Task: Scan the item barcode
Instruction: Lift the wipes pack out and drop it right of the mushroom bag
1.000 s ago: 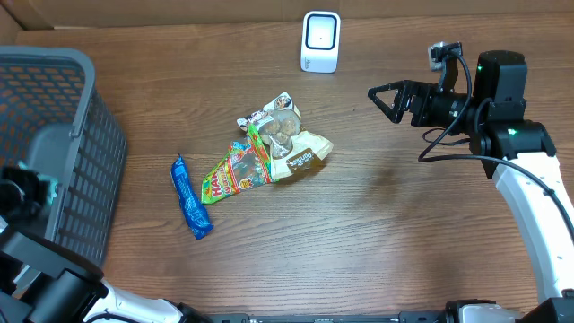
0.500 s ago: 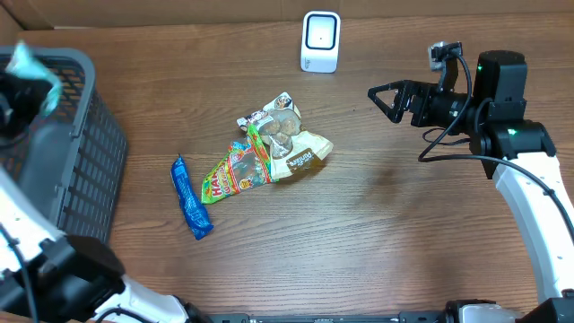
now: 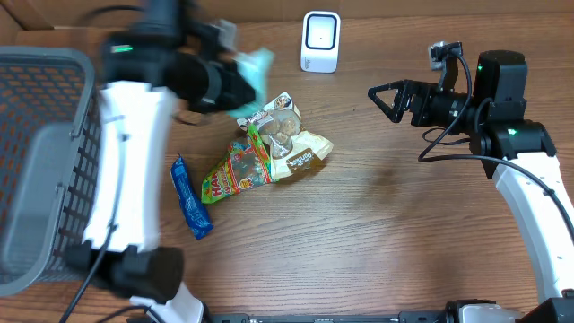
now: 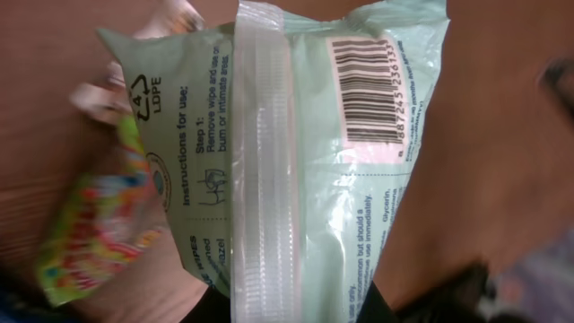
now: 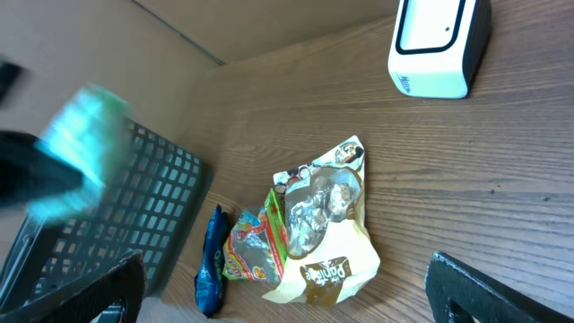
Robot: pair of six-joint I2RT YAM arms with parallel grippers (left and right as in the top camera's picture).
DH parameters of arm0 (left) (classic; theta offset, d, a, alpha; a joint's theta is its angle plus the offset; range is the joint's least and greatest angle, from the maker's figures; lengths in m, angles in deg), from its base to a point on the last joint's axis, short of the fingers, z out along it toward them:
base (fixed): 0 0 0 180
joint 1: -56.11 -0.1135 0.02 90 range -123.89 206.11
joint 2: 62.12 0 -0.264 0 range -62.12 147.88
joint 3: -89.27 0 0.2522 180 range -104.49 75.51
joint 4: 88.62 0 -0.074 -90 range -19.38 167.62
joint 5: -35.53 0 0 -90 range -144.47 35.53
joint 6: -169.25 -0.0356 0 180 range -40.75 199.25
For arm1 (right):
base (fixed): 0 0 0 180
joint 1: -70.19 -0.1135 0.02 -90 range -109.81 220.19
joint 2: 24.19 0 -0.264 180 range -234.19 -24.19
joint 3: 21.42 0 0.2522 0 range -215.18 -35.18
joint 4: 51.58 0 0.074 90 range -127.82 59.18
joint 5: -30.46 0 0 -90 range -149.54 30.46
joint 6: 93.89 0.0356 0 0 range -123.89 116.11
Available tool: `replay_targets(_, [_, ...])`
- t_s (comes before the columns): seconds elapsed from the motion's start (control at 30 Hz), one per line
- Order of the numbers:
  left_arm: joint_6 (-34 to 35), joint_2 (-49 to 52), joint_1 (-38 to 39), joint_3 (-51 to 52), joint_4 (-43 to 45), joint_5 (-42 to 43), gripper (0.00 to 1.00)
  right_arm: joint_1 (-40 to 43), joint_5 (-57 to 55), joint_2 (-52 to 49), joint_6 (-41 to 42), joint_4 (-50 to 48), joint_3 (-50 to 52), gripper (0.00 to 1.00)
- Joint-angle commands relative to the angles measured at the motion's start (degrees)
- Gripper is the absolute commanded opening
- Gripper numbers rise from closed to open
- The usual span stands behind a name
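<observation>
We grip the wipes pack (image 3: 256, 65) tight in our left gripper (image 3: 235, 85), upper centre beside the scanner (image 3: 320, 40), its barcode (image 4: 363, 90) uncovered (presumably for scanning), while our right gripper (image 3: 381, 99) hangs wide and empty.

Right of the white scanner (image 3: 320, 40), the right arm (image 3: 529, 197) is built of white shells and black joint housings. Green lights are lit on it, a black cable (image 3: 448, 152) is looped beneath, and a black triangular end effector (image 3: 381, 100) is fitted. Left of the scanner, the left arm (image 3: 130, 152) is clad alike, though blurred.
</observation>
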Motion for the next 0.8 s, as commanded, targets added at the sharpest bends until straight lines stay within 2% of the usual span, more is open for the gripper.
replay_targets(0.0, [-4.46, 6.34, 9.64, 4.81, 0.46, -1.07, 0.12, 0.04, 0.44, 0.72, -0.17, -0.35, -1.29, 1.0])
replay_targets(0.23, [-4.63, 19.5, 19.56, 6.29, 1.01, 1.18, 0.11, 0.04, 0.46, 0.72, -0.15, -0.35, -1.29, 1.0])
replay_targets(0.43, [-7.52, 25.05, 22.43, 6.29, 1.11, 7.23, 0.14, 0.04, 0.44, 0.72, -0.17, -0.37, -1.29, 1.0])
replay_targets(0.5, [-7.89, 25.2, 22.64, 6.29, 1.11, 7.39, 0.22, 0.04, 0.44, 0.72, -0.17, -0.39, -1.29, 1.0])
replay_targets(0.67, [-8.22, 24.92, 22.38, 5.77, 1.2, 7.41, 0.56, 0.04, 0.46, 0.72, -0.2, -0.46, -1.29, 1.0])
replay_targets(0.77, [-8.22, 24.87, 21.7, 3.39, -0.13, 7.37, 0.61, 0.04, 0.48, 0.72, -0.17, -0.61, -1.29, 1.0])
